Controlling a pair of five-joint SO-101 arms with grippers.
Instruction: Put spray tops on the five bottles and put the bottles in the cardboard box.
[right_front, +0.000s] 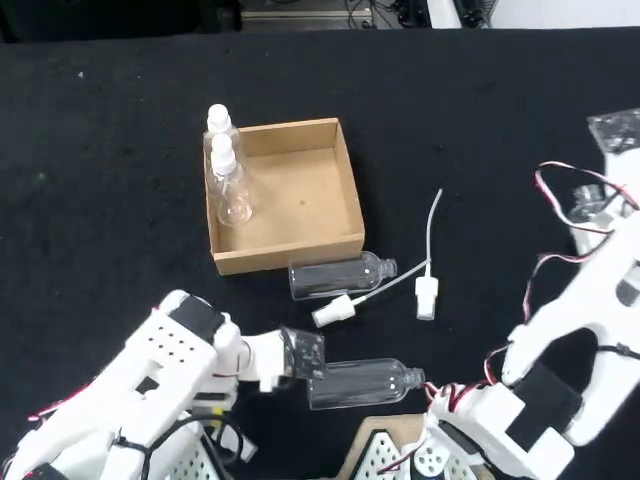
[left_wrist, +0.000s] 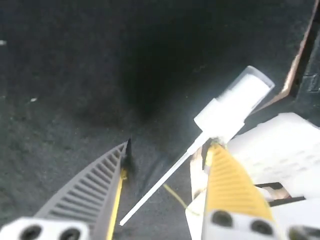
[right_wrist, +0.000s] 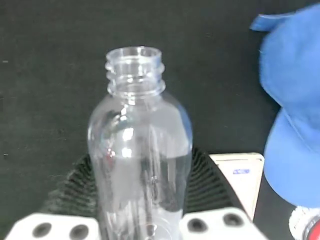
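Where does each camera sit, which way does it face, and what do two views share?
High view: fixed above the black table, facing down at the brown cardboard box; right arm and left arm show.
Left wrist view: on the left arm, facing a white plastic spray top past the open left gripper.
Right wrist view: on the right arm, facing along the right gripper, shut on a clear plastic bottle.
Shared: high and right wrist views show this bottle.

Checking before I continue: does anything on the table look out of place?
Nothing spilled or damaged. An uncapped bottle lies on its side beside the cardboard box, with one loose spray top close by and a second spray top further off.
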